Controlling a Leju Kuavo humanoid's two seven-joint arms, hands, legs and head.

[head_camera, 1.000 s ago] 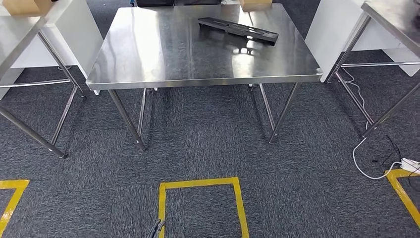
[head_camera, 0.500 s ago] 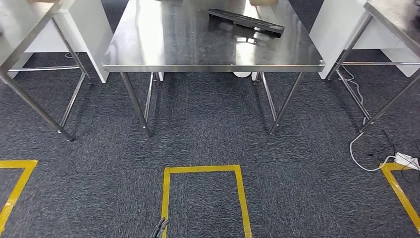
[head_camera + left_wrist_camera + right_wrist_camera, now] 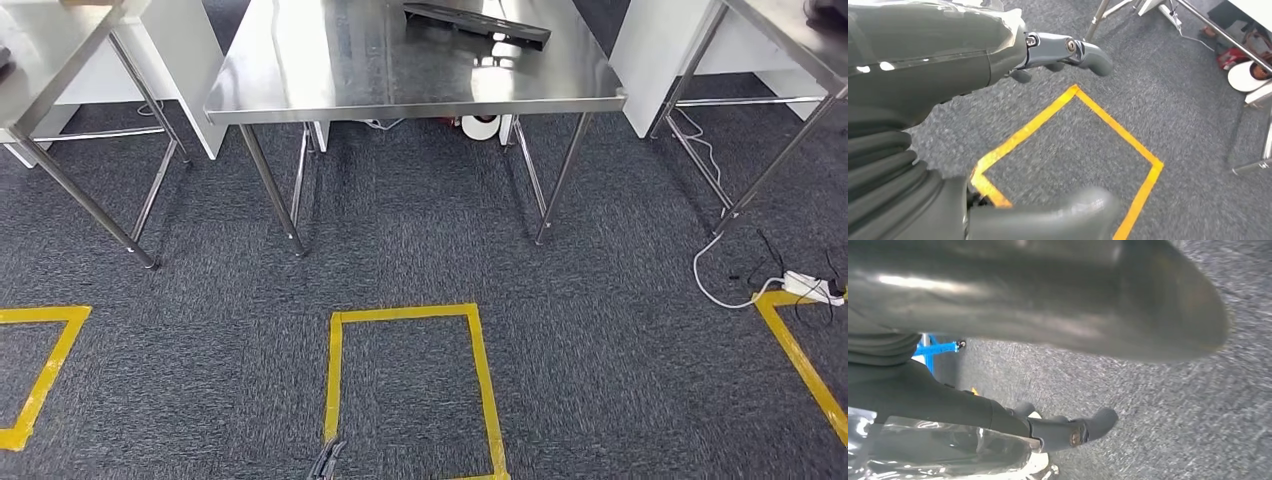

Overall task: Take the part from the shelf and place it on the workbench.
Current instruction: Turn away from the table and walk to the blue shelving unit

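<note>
- Black part [image 3: 477, 23] lies flat on the steel workbench [image 3: 300, 85], far right area of the top, long axis running left-right and slightly angled; nothing touching it.
- Workbench stands straight ahead, far from the robot, on dark grey carpet [image 3: 420, 250].
- Left hand [image 3: 998, 125] hangs over the carpet in the left wrist view; thumb and fingers apart, holding nothing.
- Below it, yellow tape square [image 3: 1068, 150] on the floor.
- Right hand [image 3: 1048, 365] in the right wrist view: thumb and fingers spread, nothing between them, carpet behind. Picture is blurred, detail poor.
- Head view: yellow tape square [image 3: 405, 385] on the near floor, centred, in front of the workbench.
- More yellow tape at near left [image 3: 35, 370] and near right [image 3: 800, 360].
- Second steel table [image 3: 40, 50] at far left, third one [image 3: 790, 40] at far right, white panels beside both.
- White cable [image 3: 715, 290] and power strip [image 3: 810, 288] on the floor at right, near the right table legs.
- White roll [image 3: 482, 126] on the floor under the workbench.
</note>
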